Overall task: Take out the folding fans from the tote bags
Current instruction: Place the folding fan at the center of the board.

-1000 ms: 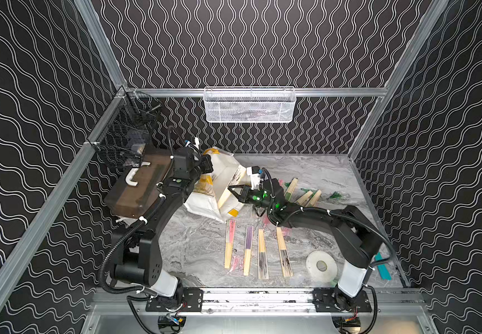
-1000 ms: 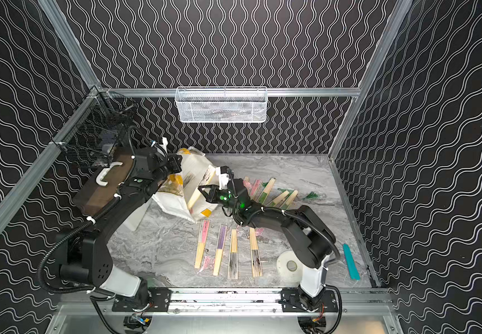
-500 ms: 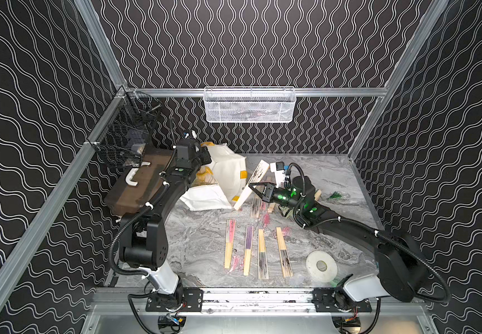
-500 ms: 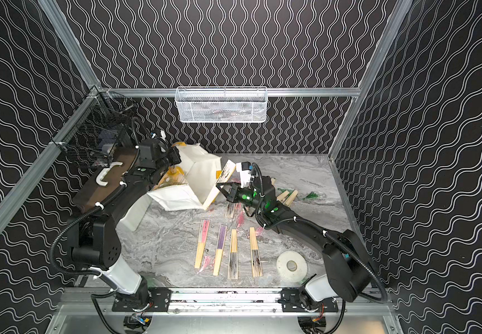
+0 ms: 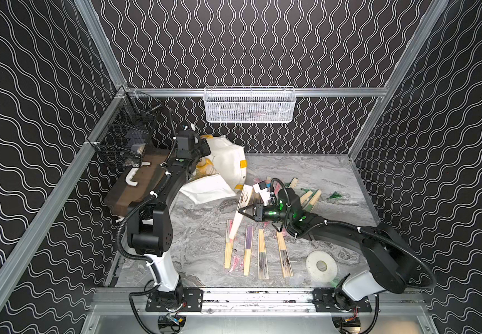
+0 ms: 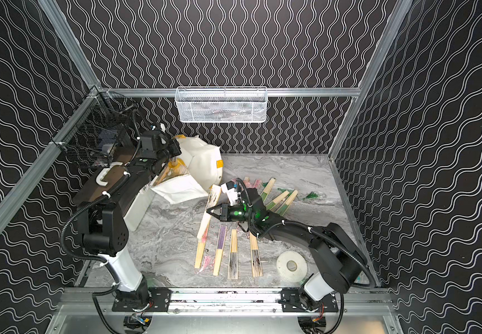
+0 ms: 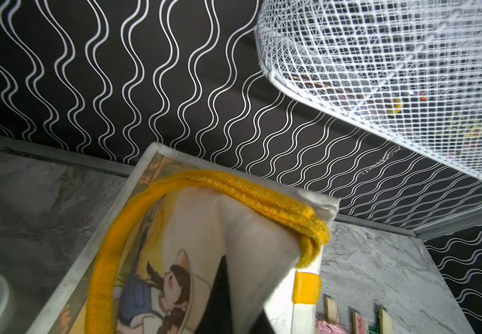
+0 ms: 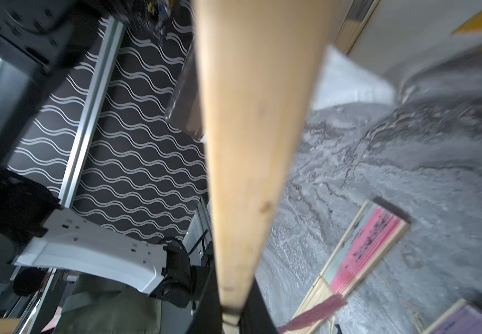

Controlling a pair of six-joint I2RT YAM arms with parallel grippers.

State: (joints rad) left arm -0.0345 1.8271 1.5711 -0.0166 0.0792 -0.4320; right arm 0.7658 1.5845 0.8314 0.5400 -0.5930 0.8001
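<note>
The white tote bag with yellow-orange handles is bunched up at the back left in both top views. My left gripper is shut on a fold of its fabric. My right gripper is shut on the middle of a pale bamboo folding fan with black-white paper. It holds that fan tilted, clear of the bag, above the table. The same fan fills the right wrist view. Several fans lie in a row at the front, and more fans lie behind my right wrist.
A brown-lidded box stands against the left wall under a black wire basket. A white mesh basket hangs on the back wall. A white tape roll lies at the front right. A green tassel lies at the back right.
My right gripper has drawn the fan out of the bag's mouth and carried it toward the front. My left gripper has moved the bag's edge toward the back, and the bag has bunched up.
</note>
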